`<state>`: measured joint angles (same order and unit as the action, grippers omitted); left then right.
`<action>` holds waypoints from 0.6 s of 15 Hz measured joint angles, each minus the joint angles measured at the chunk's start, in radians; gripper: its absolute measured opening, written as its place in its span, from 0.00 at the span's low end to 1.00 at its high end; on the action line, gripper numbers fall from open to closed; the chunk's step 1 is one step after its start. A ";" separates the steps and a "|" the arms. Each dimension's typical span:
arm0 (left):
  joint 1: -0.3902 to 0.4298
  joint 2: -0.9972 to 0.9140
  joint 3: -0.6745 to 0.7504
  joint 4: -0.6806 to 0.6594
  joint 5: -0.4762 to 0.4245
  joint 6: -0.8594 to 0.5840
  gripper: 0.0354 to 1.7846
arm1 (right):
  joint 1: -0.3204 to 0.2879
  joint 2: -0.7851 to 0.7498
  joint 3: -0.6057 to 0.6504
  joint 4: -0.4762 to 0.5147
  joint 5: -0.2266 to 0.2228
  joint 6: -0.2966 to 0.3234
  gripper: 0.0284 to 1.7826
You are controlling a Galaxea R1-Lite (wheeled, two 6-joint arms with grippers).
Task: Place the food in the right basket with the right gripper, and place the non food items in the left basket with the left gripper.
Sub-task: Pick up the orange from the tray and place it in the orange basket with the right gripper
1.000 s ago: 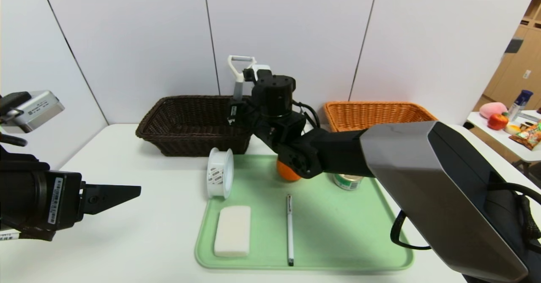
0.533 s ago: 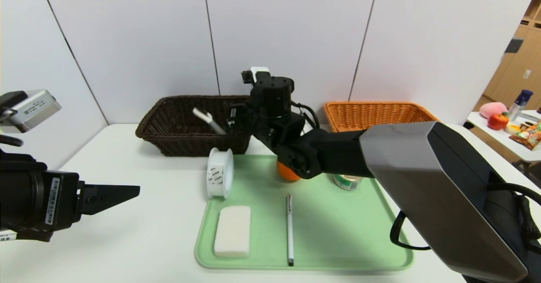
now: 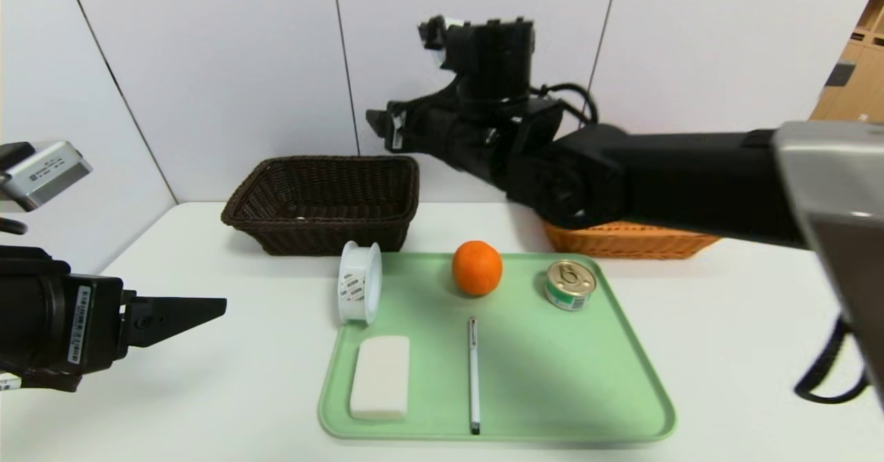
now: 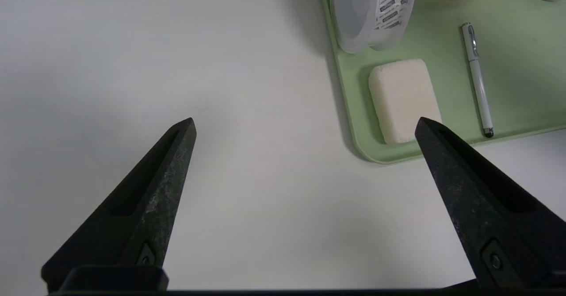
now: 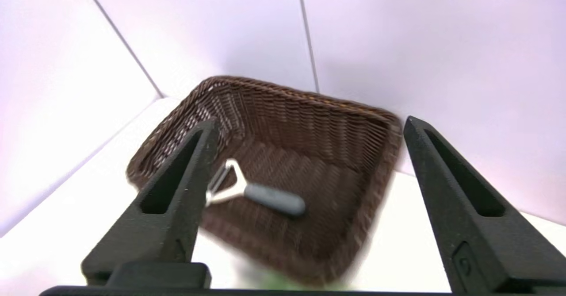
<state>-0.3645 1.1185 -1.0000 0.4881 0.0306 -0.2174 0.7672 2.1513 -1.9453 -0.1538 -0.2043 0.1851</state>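
Only the right wrist view shows the grey-handled white peeler (image 5: 254, 193) lying inside the dark brown wicker basket (image 5: 283, 123), seen between the empty right gripper's (image 5: 309, 130) spread fingers, while the left gripper (image 4: 305, 125) hovers wide apart over the white table (image 4: 243, 190).

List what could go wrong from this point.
1. The right pincer hangs open above the dark basket, where the peeler lies; the task wants that side served by the left pincer.
2. The tape spool stands on edge at the tray rim and may roll when grasped.
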 joint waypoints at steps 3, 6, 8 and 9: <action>0.000 0.000 -0.001 -0.026 -0.003 0.000 0.98 | 0.002 -0.174 -0.002 0.393 -0.003 0.013 0.86; -0.004 0.000 -0.002 -0.027 -0.003 0.002 0.98 | -0.019 -0.275 -0.002 0.776 -0.011 0.125 0.89; -0.006 0.000 -0.002 -0.026 -0.003 0.003 0.98 | -0.026 -0.286 0.001 0.929 -0.009 0.220 0.91; -0.007 0.000 -0.002 -0.025 -0.002 0.002 0.98 | -0.027 -0.279 0.002 0.954 -0.008 0.256 0.91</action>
<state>-0.3717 1.1185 -1.0021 0.4632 0.0283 -0.2153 0.7398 1.8723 -1.9434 0.8000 -0.2126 0.4406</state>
